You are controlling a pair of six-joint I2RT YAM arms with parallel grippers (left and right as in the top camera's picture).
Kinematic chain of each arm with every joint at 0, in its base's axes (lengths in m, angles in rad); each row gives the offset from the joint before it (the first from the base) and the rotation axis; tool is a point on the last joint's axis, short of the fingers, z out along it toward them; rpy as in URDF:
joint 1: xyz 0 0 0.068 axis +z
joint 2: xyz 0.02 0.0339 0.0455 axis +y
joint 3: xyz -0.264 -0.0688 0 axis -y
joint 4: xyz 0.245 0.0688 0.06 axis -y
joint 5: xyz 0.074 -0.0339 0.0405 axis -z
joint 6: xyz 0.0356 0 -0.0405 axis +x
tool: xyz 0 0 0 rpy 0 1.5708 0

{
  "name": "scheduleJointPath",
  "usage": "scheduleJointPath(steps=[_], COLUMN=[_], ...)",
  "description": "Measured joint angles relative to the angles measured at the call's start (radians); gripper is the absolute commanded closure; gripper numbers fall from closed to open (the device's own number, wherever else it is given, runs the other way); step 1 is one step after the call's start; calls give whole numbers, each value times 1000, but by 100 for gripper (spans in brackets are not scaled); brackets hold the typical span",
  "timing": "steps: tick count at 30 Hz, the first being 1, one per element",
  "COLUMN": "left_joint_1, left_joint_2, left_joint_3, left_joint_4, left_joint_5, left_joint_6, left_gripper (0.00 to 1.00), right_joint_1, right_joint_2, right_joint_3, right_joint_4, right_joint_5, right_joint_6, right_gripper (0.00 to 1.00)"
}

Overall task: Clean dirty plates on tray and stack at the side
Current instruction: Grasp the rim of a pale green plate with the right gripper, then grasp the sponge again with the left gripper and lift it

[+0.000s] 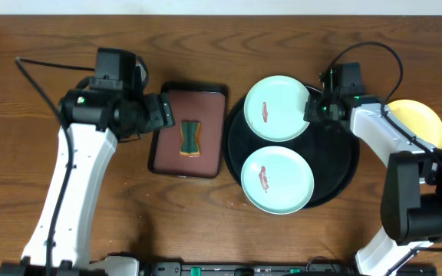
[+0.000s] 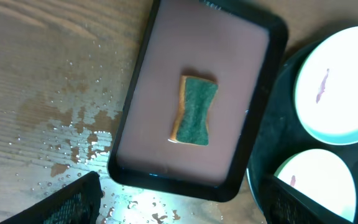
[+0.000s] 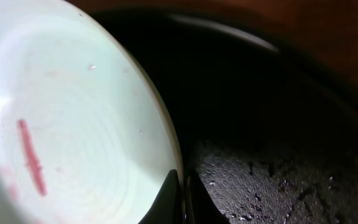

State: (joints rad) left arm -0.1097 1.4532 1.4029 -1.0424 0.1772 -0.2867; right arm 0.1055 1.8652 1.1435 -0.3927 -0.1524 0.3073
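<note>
Two pale mint-green plates lie on the round black tray (image 1: 345,170), each with a red-brown smear: a far one (image 1: 276,108) and a near one (image 1: 277,180). My right gripper (image 1: 311,109) is shut on the right rim of the far plate. In the right wrist view its fingers (image 3: 182,196) pinch that plate's edge (image 3: 73,124) above the tray (image 3: 278,124). The pale yellow plate (image 1: 422,121) lies on the table right of the tray. My left gripper (image 1: 159,113) is open and empty over the left edge of the brown tray; its fingers (image 2: 179,204) stand wide apart.
A rectangular brown tray (image 1: 209,115) with a black rim lies left of the round tray and holds a green and tan sponge (image 1: 189,139), which also shows in the left wrist view (image 2: 194,111). Water drops (image 2: 73,137) wet the wooden table beside it.
</note>
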Motion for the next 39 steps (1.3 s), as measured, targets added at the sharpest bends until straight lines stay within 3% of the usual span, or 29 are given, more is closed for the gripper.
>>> scheduleJointPath(steps=[1, 2, 3, 4, 10, 17, 23, 24, 25, 26, 31, 32, 33, 34, 39], left_joint_1=[0, 0, 0, -2, -41, -104, -135, -140, -143, -143, -140, -140, -140, -140, -146], left_joint_2=[16, 32, 49, 59, 188, 417, 538, 556, 574, 590, 610, 610, 612, 612, 595], left_joint_3=[0, 0, 0, 0, -1, -12, -17, -17, -17, -17, -4, -1, 2, 7, 26], left_joint_4=[0, 0, 2, 3, 65, 163, 294, 311, 327, 338, 332, 326, 320, 309, 218], left_joint_5=[0, 0, 0, 0, 0, 0, -2, -2, -3, -4, -8, -8, -7, -7, 1], left_joint_6=[0, 0, 0, 0, 3, 7, 34, 40, 44, 47, 55, 55, 57, 62, 58], left_gripper=[18, 18, 19, 19, 23, 32, 59, 69, 88, 92, 93, 86, 59, 49, 36], right_joint_1=[0, 1, 2, 3, 3, 3, 3, 3, 3, 3, 3, 3, 3, 3, 3], right_joint_2=[6, 10, 12, 13, 13, -118, -337, -353, -366, -373, -375, -375, -375, -375, -375], right_joint_3=[0, 0, 0, 0, 0, 0, 2, 3, 3, 3, 3, 3, 3, 3, 3], right_joint_4=[-4, -11, -19, -26, -30, -72, -96, -101, -109, -115, -138, -140, -142, -142, -142], right_joint_5=[10, 20, 31, 42, 67, 67, 63, 63, 63, 63, 58, 55, 53, 51, 48], right_joint_6=[20, 42, 66, 83, 90, -42, -74, -74, -74, -74, -74, -74, -74, -74, -74], right_gripper=[99, 92, 67, 57, 54, 52, 52, 52, 52, 52, 51, 51, 51, 51, 51])
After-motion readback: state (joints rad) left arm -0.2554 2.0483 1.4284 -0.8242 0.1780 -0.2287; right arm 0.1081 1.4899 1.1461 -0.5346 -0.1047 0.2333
